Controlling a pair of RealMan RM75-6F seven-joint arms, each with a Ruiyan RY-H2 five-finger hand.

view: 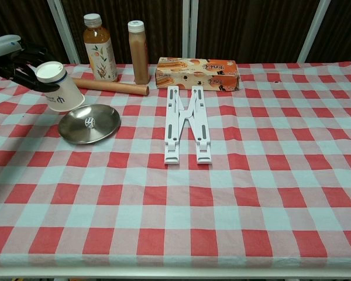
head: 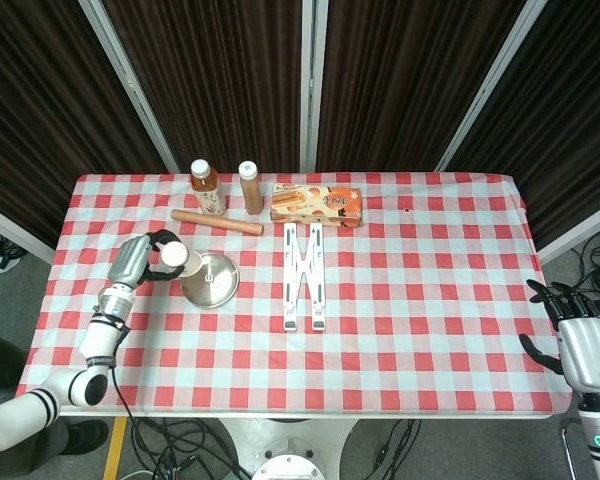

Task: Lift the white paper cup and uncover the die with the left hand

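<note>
I have the white paper cup (view: 59, 86) grasped in my left hand (head: 140, 258), the dark fingers wrapped round its upper end from the far left side. It is upside down and tilted, a small dark logo on its wall, the wide mouth pointing down toward the metal plate (view: 108, 126). The cup is lifted clear of the plate, up and to its left in the chest view. The die (view: 89, 122) lies uncovered near the middle of the plate, white with dark pips, well apart from my fingers. The plate sits on the checked counter (view: 234, 199), just in front of the wooden rolling pin (view: 114, 87). My right hand (head: 583, 340) hangs off the counter's right edge, released, fingers apart.
</note>
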